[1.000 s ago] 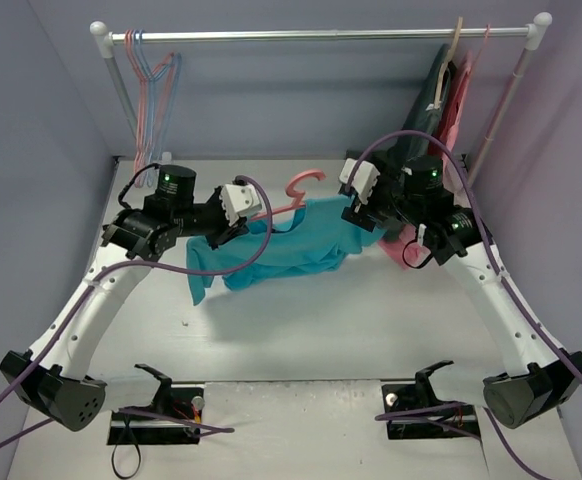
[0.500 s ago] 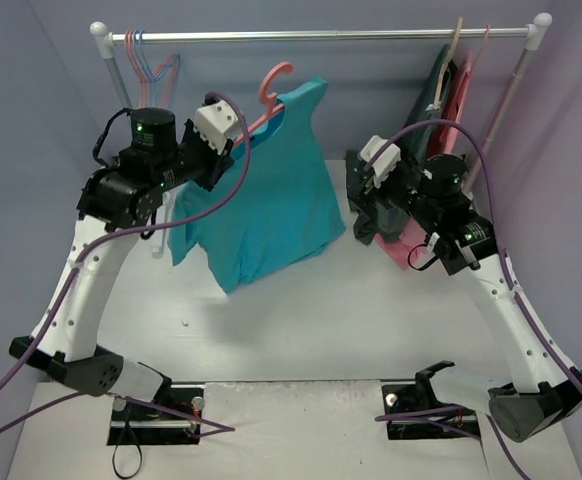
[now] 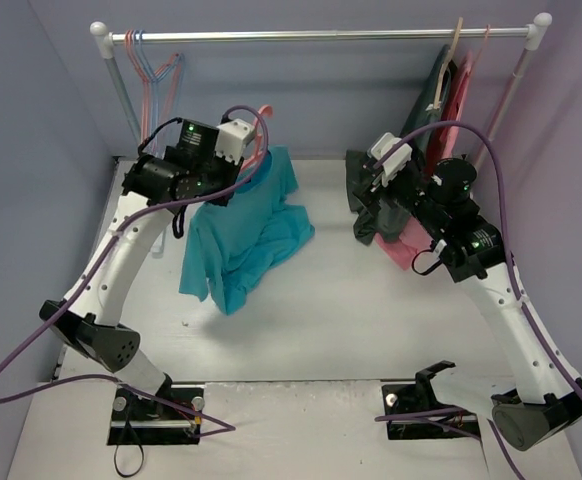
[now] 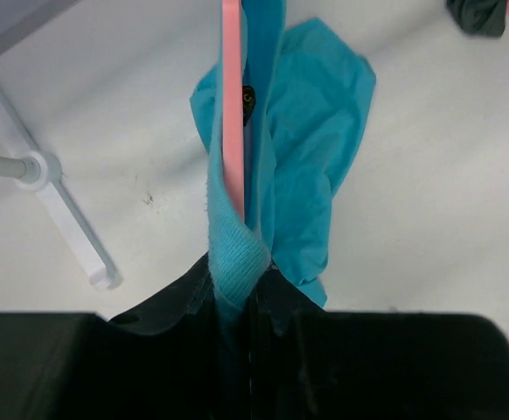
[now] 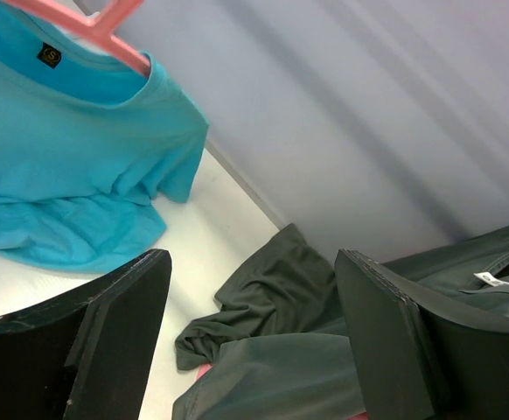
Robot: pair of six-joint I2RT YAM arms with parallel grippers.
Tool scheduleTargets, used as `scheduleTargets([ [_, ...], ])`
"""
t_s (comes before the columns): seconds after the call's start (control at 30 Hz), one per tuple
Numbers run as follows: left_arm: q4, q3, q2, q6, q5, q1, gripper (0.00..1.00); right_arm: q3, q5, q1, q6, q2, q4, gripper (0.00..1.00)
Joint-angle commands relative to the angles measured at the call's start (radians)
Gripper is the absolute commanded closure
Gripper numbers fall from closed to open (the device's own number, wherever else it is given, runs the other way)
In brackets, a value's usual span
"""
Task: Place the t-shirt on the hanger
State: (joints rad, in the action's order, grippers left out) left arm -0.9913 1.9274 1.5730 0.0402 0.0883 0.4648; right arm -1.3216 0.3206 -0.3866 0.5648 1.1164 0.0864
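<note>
In the top view, the left gripper (image 3: 239, 166) is seen raised over the far left part of the table (image 3: 371, 320), and the t-shirt (image 3: 246, 235) is hung from it on the hanger (image 3: 263, 111), of which only the pink hook can be seen behind the wrist. The right gripper (image 3: 361, 195) is held apart from the shirt, near a dark garment (image 3: 367, 226) and a pink garment (image 3: 404, 247). A rail (image 3: 321, 34) with spare hangers (image 3: 156, 75) is placed at the back. In the left wrist view, the jaws are seen pressed together on a ribbed fold of the t-shirt (image 4: 311, 131), into which the bar of the hanger (image 4: 231, 105) is run; the foot of the rack (image 4: 36, 171) is seen on the table below. In the right wrist view, the fingers (image 5: 115, 324) are spread wide, and the dark garment (image 5: 272, 289) is seen beyond them. The t-shirt (image 5: 62, 157) is shown with its collar around the hanger (image 5: 88, 22), and its lower part appears to be bunched on the table.
</note>
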Motion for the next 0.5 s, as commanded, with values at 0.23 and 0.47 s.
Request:
scheduleTargets([
  [0.23,0.342,0.233,-0.119,-0.169,-0.054,0.029,1.0,-0.004,-0.035,0.003,-0.031,-0.029,-0.089,0.23],
  [0.47,0.289,0.274,-0.047,-0.154,-0.162,0.044,1.0,0.012,-0.044,0.003,-0.04,-0.052,-0.06,0.23],
])
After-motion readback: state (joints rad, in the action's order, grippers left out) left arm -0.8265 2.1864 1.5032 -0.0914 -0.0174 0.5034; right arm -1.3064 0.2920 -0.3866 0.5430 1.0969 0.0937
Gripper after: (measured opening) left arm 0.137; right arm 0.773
